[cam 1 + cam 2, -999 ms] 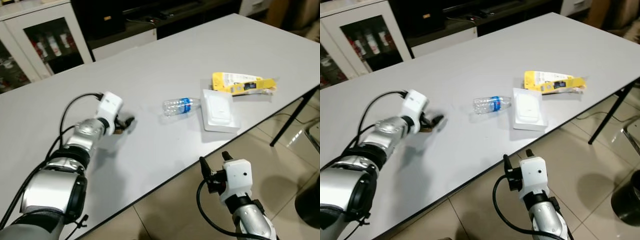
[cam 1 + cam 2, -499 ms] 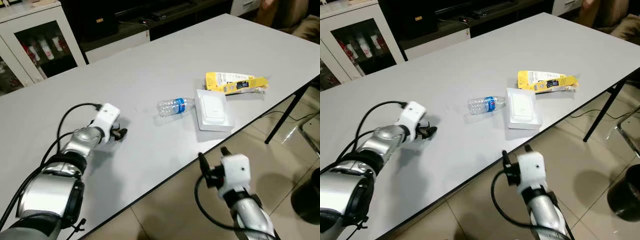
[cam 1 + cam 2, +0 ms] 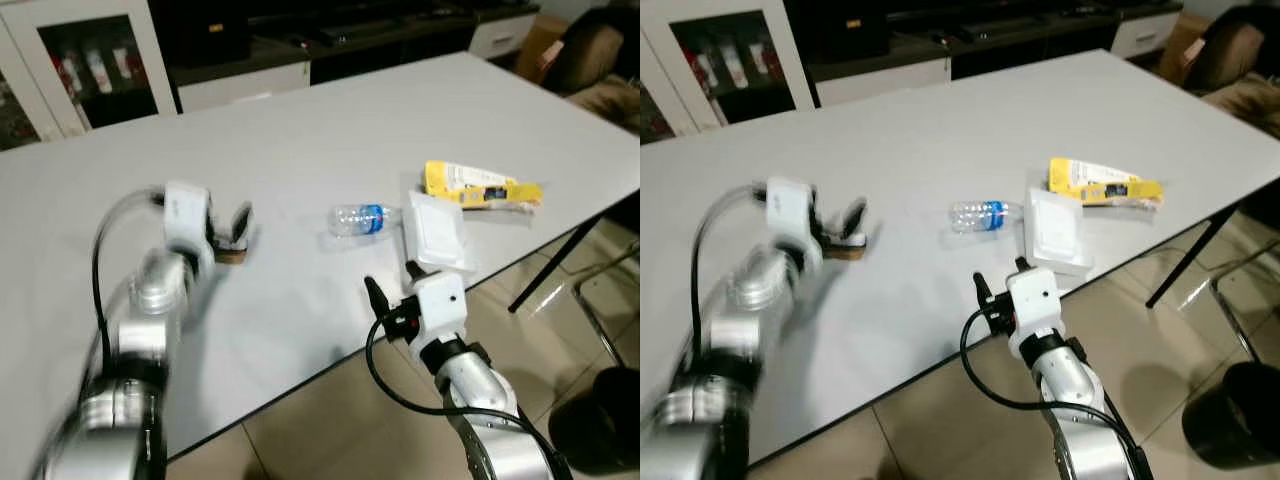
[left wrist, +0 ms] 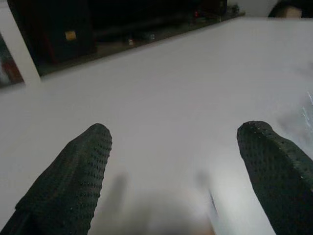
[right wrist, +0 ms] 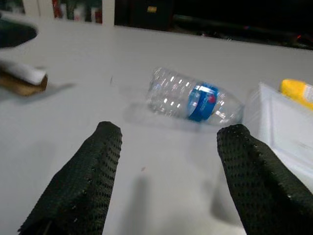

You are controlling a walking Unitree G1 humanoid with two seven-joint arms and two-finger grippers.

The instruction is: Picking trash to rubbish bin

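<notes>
both grippers open, trash on table, nothing held

right gripper (image 5: 168,171) sits at the near table edge, fingers spread wide, empty. it faces the clear plastic bottle (image 5: 193,99), which lies on its side with a blue label, apart from the fingers. right arm rises from the floor side, below the table (image 3: 330,130) rim.

left gripper (image 3: 228,228) is out over the tabletop on the robot's left, arm blurred. its fingers (image 4: 73,176) are apart, nothing between them. a small brown and white scrap (image 3: 845,250) lies on the table right at the fingertips; cannot tell if touching.

bottle is mid-table. just beside it on the right is a white flat tray (image 3: 436,232), just short of the near edge. past the tray, a yellow packet (image 3: 478,184) lies flat, touching or just beside it.

dark round bin (image 3: 1232,415) stands on the tiled floor, lower right, well apart from the table. far side: glass-door cabinet (image 3: 70,60) and a dark low unit.
</notes>
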